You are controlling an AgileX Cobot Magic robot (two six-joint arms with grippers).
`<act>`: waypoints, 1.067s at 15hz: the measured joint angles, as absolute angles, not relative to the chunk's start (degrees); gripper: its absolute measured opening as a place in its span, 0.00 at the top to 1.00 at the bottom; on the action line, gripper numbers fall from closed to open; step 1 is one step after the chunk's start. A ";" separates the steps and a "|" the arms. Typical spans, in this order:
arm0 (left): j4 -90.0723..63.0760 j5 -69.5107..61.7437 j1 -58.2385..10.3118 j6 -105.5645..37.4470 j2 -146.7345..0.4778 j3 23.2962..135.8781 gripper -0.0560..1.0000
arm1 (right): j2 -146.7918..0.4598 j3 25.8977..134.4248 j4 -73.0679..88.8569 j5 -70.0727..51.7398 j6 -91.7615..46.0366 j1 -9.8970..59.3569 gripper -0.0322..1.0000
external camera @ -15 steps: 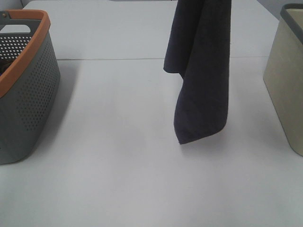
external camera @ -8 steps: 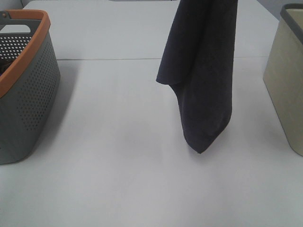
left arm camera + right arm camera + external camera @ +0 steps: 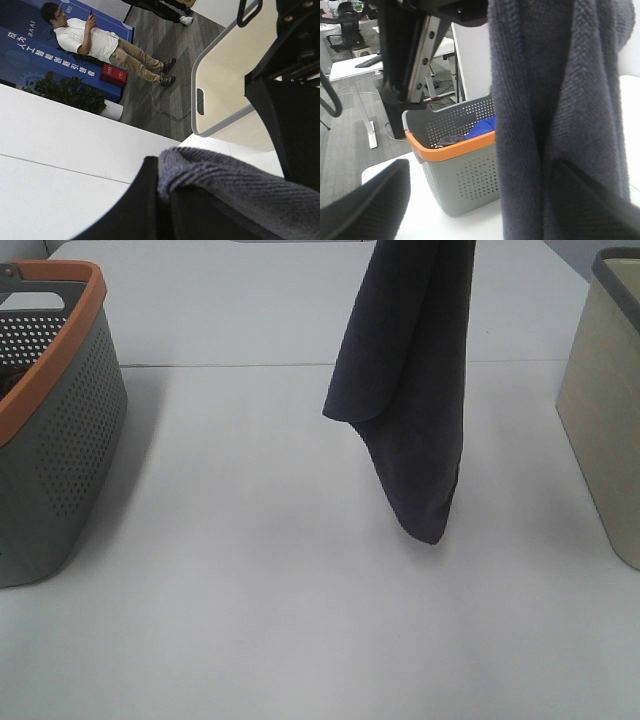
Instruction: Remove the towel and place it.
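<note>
The dark navy-grey towel (image 3: 415,390) hangs in folds from above the top edge of the exterior view. Its lowest tip is just above the white table (image 3: 250,620), right of centre. Both grippers are out of that view. In the left wrist view my left gripper (image 3: 215,200) is shut on a thick fold of the towel (image 3: 235,182). In the right wrist view the towel (image 3: 555,100) hangs between the widely spread fingers of my right gripper (image 3: 480,200), close to one finger (image 3: 592,205). The white tag is hidden.
A grey perforated basket with an orange rim (image 3: 55,430) stands at the table's left edge, with blue cloth inside it (image 3: 482,127). A beige bin with a grey rim (image 3: 605,410) stands at the right edge and shows in the left wrist view (image 3: 230,85).
The towel's lower end swung right and down, then back slightly up. Its bottom corner has rounded into a fold, and the left flap has spread outward.
</note>
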State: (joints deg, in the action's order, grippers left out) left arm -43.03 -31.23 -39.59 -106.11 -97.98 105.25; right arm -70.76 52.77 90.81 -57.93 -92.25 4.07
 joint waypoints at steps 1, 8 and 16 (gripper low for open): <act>-43.03 -31.23 -39.59 -106.11 -97.98 105.25 0.94 | -70.76 52.77 90.93 -58.33 -92.25 4.07 0.31; -43.03 -31.11 -39.65 -106.11 -97.98 105.25 0.94 | -72.25 55.63 93.05 -50.08 -96.49 9.97 0.31; -41.77 -31.11 -39.65 -106.11 -97.98 105.25 0.94 | -72.25 56.89 91.33 -54.14 -91.96 10.54 0.33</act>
State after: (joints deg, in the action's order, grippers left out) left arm -41.77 -31.11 -39.65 -106.11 -97.98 105.25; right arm -72.25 56.89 91.33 -54.14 -91.96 10.54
